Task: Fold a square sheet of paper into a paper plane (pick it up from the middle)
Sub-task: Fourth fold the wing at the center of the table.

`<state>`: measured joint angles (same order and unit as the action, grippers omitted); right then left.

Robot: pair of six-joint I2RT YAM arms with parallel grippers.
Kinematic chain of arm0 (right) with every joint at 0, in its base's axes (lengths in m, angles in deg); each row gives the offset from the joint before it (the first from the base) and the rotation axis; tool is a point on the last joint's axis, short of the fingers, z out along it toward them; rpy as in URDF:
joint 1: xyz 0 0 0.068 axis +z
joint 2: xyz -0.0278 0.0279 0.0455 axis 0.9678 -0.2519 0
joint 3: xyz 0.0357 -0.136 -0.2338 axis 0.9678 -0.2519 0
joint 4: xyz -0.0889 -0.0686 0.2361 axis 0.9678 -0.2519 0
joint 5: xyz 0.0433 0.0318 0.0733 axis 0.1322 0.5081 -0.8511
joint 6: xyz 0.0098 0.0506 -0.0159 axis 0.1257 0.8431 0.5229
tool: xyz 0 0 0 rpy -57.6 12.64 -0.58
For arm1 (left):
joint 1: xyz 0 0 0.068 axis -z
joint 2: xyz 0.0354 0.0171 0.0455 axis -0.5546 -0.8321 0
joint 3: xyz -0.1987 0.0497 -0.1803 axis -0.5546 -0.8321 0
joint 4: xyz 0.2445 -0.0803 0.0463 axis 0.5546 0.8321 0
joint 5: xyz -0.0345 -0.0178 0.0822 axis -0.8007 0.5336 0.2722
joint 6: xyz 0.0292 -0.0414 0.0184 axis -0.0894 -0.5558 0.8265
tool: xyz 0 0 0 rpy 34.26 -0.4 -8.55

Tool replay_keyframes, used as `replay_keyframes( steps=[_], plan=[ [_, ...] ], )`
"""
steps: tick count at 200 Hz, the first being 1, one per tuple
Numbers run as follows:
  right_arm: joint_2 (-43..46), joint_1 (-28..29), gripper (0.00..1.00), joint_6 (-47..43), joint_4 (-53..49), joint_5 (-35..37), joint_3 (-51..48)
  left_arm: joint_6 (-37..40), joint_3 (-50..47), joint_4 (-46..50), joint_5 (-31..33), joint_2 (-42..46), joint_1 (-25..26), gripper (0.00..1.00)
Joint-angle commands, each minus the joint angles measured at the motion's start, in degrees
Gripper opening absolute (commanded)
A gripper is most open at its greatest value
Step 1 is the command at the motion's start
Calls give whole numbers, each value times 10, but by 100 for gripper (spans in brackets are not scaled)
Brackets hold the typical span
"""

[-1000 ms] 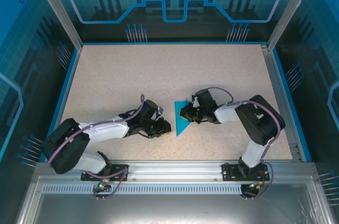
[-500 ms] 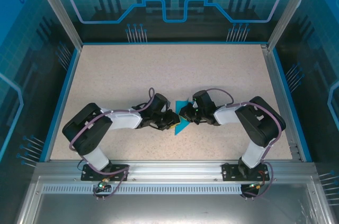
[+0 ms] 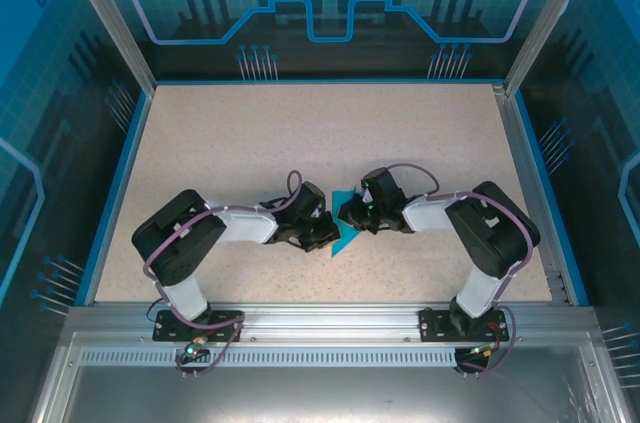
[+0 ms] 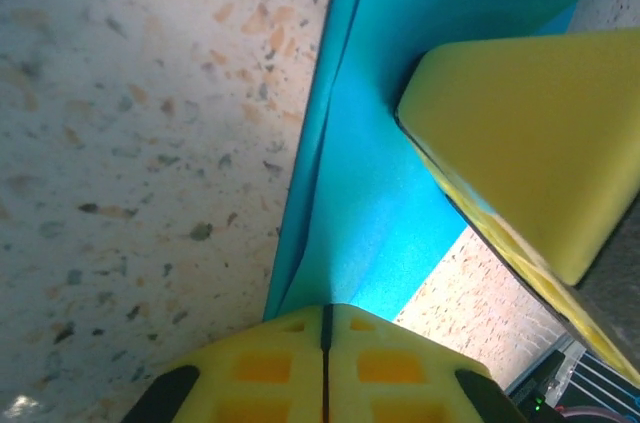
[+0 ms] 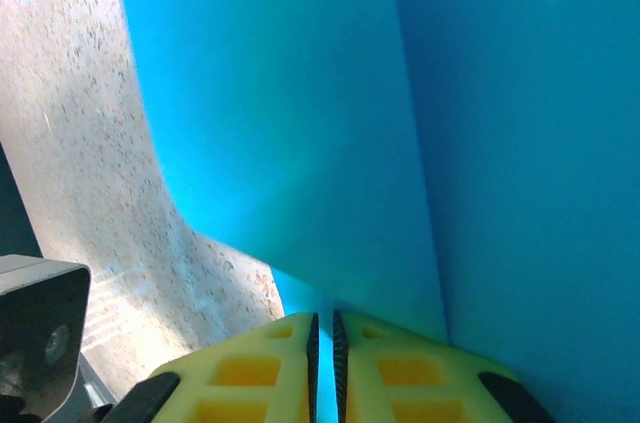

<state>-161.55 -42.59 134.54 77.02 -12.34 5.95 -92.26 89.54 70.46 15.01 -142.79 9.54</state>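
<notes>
- On the near half of the desk [image 3: 250, 143], the sheet of paper [image 3: 341, 241] lies partly folded, its sharp tip toward the arm bases.
- Beside that tip, the left claw [image 3: 322, 234] has its pads pressed together, pinching the sheet's left edge.
- Slightly farther, the right claw [image 3: 350, 215] is slightly open at the opposite flap.
- Probably a wing fold is in hand; next, one flap needs carrying across and creasing flat.

Black-and-white arms [image 3: 245, 224], purple cables [image 3: 415, 167] — yellow tool pads [image 4: 392, 369].

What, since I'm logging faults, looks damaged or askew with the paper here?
Nothing stands out. The creased blue paper is pinched by the left gripper only, partly raised off the table, with no tear visible.
</notes>
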Motion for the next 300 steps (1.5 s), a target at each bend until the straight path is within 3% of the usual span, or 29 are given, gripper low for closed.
replay_keyframes(
  steps=[1,50,66,90,120,156,195,300],
  plan=[
    [0,-15,16,-94,-109,-36,28,8,-24,96,41,-33,22,2],
    [42,-65,8,-205,-144,-121,66,25,-26,166,91,-37,34,0],
    [39,-63,2,-225,-162,-138,74,33,-23,171,95,-32,34,0],
    [24,-50,2,-226,-145,-171,73,46,-7,183,96,-32,34,0],
    [-1,-41,3,-232,-163,-129,77,52,0,185,96,-31,35,0],
    [-49,-59,3,-238,-137,-131,83,62,-3,190,98,-33,34,0],
    [-64,-84,5,-250,-153,-75,95,63,-27,191,105,-34,34,0],
    [-114,-181,8,-279,-145,-91,172,106,-46,212,113,-31,32,0]
  ],
)
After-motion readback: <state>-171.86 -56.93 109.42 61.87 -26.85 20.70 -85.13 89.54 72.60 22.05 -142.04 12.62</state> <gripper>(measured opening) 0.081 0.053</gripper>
